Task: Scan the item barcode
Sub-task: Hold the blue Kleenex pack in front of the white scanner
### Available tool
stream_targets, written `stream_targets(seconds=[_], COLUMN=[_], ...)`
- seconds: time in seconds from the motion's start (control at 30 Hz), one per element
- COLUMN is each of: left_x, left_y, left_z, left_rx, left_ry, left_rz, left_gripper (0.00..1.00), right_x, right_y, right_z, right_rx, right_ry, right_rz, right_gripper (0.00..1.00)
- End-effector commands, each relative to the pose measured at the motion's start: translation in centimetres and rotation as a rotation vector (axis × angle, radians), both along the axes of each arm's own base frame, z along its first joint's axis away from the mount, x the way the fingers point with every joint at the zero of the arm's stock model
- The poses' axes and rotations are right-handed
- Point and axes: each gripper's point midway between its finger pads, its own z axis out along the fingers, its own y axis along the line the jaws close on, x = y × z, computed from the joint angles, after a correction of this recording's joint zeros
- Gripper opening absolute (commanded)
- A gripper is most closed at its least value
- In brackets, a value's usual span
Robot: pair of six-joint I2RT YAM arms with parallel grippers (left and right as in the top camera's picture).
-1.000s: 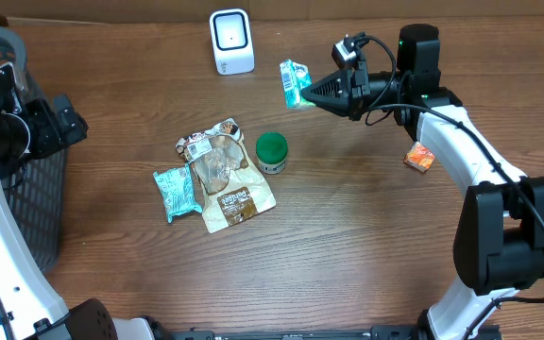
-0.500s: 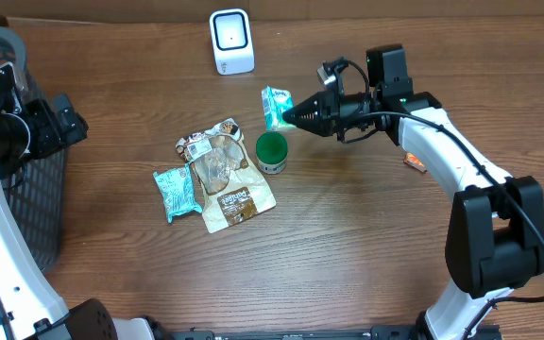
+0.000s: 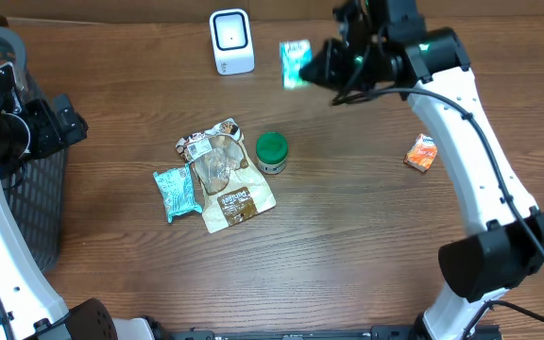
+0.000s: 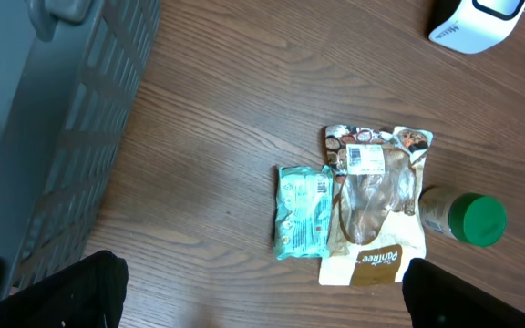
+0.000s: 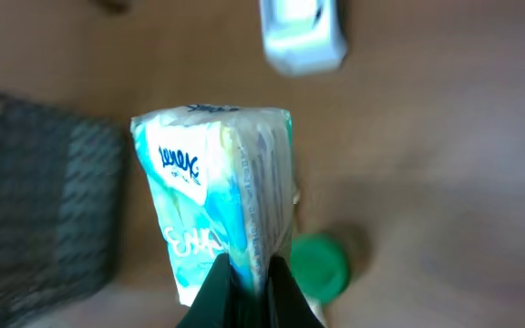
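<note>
While the right gripper (image 3: pixel 312 72) is clamping tightly on the crinkled teal-and-white plastic packet (image 3: pixel 295 64), it is holding it at upper centre, right of the rounded white plastic scanner (image 3: pixel 231 41).

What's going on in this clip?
The right hand is shut on a teal-and-white packet and holds it in the air at the back of the table, beside the white scanner and apart from it. The left hand is open and empty next to the dark basket. A green-lidded jar, a brown pouch and an orange packet lie on the table.
</note>
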Motion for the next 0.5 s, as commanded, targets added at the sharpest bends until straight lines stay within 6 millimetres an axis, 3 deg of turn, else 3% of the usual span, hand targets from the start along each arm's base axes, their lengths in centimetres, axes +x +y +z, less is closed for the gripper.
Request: stream_targets(seconds=[0.0,0.07,0.2,0.47], left_x=[0.3,0.3,0.3,0.3], left_y=[-0.1,-0.2,-0.2,-0.2], left_z=[0.4,0.4,0.4,0.4], left_rx=[-0.001,-0.002,-0.002,-0.002], left_ry=[-0.015,-0.015,-0.015,-0.015], left_rz=[-0.020,-0.020,-0.020,-0.020], left_gripper=[1.00,1.00,1.00,1.00], right_x=[2.4,3.3,5.3,11.7], right_y=[-1.7,-1.2,0.5,3.9], right_z=[3.1,4.3,4.2,-1.8], right_rx=[-0.269,-0.365,-0.552,-0.903], right_ry=[-0.258,-0.370,-0.524,-0.722], right_rz=[-0.141,-0.174,-0.207,-0.165], right_gripper=[0.04,0.04,0.04,0.04])
